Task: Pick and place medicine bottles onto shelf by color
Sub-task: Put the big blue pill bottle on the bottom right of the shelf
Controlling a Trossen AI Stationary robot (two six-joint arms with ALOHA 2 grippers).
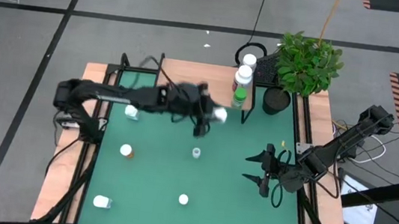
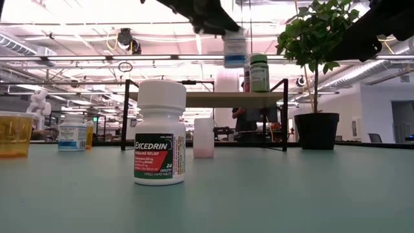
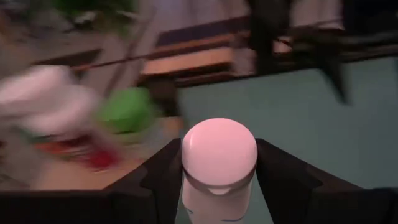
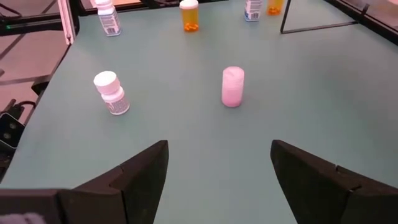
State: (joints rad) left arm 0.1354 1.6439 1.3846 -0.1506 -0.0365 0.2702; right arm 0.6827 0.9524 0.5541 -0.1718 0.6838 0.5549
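**Left arm carrying a bottle to the shelf: placement check**

Jaws of the left gripper (image 3: 217, 186) are clamped on a white-capped bottle (image 1: 219, 115), held in the air just short of the shelf (image 1: 189, 72). Jaws of the right gripper (image 4: 217, 180) stand apart, empty, waiting over the mat well away from the shelf.

Nearest the low camera stands an Excedrin bottle (image 2: 160, 133); a pink bottle (image 2: 203, 137) sits between it and the shelf. Orange bottles (image 2: 14, 134) and a blue-labelled one (image 2: 72, 133) stand off to the shelf's side. On the shelf's end by the plant (image 1: 307, 62) stand a green bottle (image 1: 240, 96) and two white-capped ones (image 1: 244, 73).

Judgement: the carried bottle should be lowered upright onto bare board beside its colour match, clear of the green bottle, which looks easily toppled. Release only once the base is seated.
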